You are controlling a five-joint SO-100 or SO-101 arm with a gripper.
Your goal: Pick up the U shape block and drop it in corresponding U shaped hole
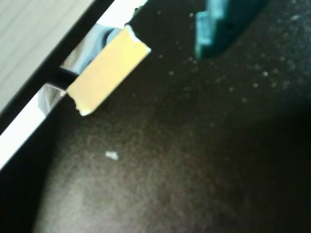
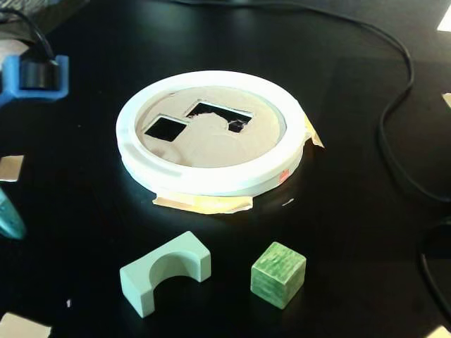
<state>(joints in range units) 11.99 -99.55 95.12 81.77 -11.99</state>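
In the fixed view, a blue holder [image 2: 32, 83] with a black cylinder in it is sitting at the far left of the black table [image 2: 366, 232], and below it a teal tip of the gripper [image 2: 8, 215] is poking in from the left edge, well apart from both blocks. Only that 1 rounded tip is showing here, so I cannot tell how wide the pincer is standing or whether anything is in it. Small scraps of tan tape [image 2: 10, 167] are lying near the left edge and the bottom corners.

Moving right, the U shape block [image 2: 165, 272] is resting on the table in the foreground with its notch facing the near side, just in front of the white ring [image 2: 211, 179]. Inside that ring a tan disc [image 2: 211, 144] is carrying 2 dark cutouts: a smaller square hole [image 2: 165, 129] on the left and the U shaped hole [image 2: 220, 115] just to its right. Yellowish tape is sticking out from under the ring's near edge. To the right of the pale block, close by but not touching, a darker green cube [image 2: 278, 274] is sitting. A black cable [image 2: 394, 105] is curving along the right side.

In the wrist view, a blurred strip of yellow tape [image 1: 108, 72] is lying at the table's edge on the left, and a teal finger [image 1: 221, 24] is entering from the top right above bare tabletop.
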